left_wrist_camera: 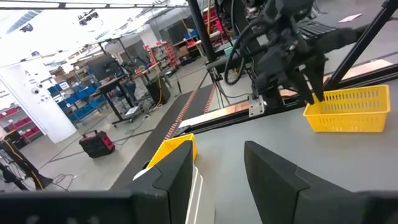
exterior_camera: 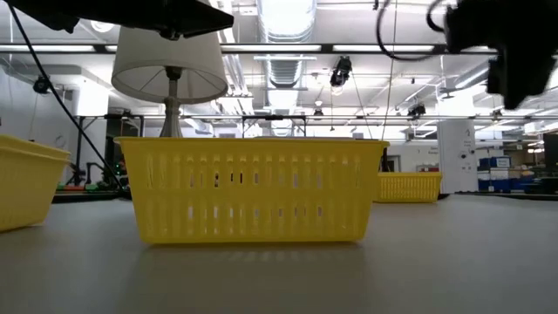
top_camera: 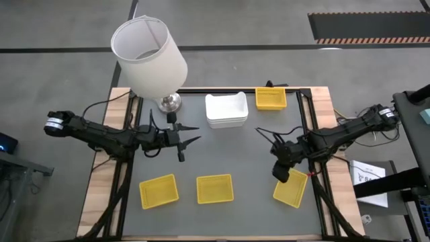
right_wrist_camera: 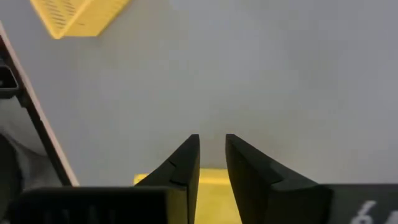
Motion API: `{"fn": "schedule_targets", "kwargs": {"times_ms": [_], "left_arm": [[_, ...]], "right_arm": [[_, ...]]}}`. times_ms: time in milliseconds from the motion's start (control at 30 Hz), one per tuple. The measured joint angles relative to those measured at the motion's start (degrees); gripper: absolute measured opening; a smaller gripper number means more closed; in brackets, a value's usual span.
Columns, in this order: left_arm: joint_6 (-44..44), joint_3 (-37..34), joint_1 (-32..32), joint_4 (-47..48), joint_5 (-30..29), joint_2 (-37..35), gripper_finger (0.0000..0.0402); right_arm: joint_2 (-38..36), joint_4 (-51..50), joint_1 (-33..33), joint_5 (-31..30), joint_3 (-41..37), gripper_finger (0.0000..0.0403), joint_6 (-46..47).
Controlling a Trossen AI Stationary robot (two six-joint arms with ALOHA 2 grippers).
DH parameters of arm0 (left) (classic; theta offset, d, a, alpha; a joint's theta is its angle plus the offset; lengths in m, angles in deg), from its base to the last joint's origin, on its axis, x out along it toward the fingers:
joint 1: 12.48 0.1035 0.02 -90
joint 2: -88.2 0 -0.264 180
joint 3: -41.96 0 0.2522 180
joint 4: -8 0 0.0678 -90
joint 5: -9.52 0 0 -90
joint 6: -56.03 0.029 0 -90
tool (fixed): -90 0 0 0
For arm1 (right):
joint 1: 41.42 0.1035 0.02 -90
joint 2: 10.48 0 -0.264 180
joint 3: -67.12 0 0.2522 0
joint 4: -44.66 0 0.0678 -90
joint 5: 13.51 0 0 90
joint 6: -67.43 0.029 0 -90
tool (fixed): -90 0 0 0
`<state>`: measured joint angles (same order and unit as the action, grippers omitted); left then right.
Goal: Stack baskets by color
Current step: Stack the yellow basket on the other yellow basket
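Note:
Three yellow baskets rest on their bottoms along the table's near side: left [top_camera: 159, 190], middle [top_camera: 215, 189] and right [top_camera: 290, 187]. A fourth yellow basket [top_camera: 271, 99] stands at the far edge, next to a stack of white baskets [top_camera: 225, 111]. My right gripper [top_camera: 282, 171] hangs tilted down just over the right basket's far-left edge [right_wrist_camera: 211, 180]. Its fingers stand a narrow gap apart [right_wrist_camera: 212, 155] with nothing between them. My left gripper [top_camera: 189, 134] waits open and level above the table's left middle [left_wrist_camera: 217, 168].
A white-shaded lamp [top_camera: 148, 54] on a chrome base [top_camera: 169, 102] stands at the far left corner. Bare grey table lies between the two arms [top_camera: 232, 151]. Black frame rails [top_camera: 310, 128] run along the table's sides.

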<state>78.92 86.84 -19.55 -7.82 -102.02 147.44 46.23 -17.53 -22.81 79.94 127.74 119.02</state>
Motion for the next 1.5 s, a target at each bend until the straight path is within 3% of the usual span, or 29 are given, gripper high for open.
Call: {"fn": "schedule_targets", "kwargs": {"times_ms": [333,700,833,1033,1333,1500], "left_arm": [[-0.04,-0.02,0.00,0.04,0.00,0.65,0.0129],[-0.19,-0.04,-0.04,-0.02,0.00,2.87,0.0129],[-0.22,-0.04,-0.04,-0.01,0.02,3.04,0.0129],[-0.20,-0.04,-0.04,-0.01,0.02,2.92,0.0129],[1.11,-0.04,-0.02,0.05,-0.20,2.90,0.0129],[1.72,-0.06,-0.02,0.04,-4.79,2.86,0.0129]], "right_arm": [[15.83,-3.52,3.05,-6.24,17.03,0.0069,-18.16],[20.57,-3.35,3.26,-5.85,22.18,0.0129,-24.19],[20.65,-3.67,3.26,-5.41,22.07,0.0138,-16.22],[20.32,-7.87,3.68,-1.05,22.07,0.0134,6.21],[20.26,-16.34,9.58,2.49,20.72,0.0135,34.96],[20.54,-16.20,13.48,2.51,18.87,0.0146,46.64]]}}
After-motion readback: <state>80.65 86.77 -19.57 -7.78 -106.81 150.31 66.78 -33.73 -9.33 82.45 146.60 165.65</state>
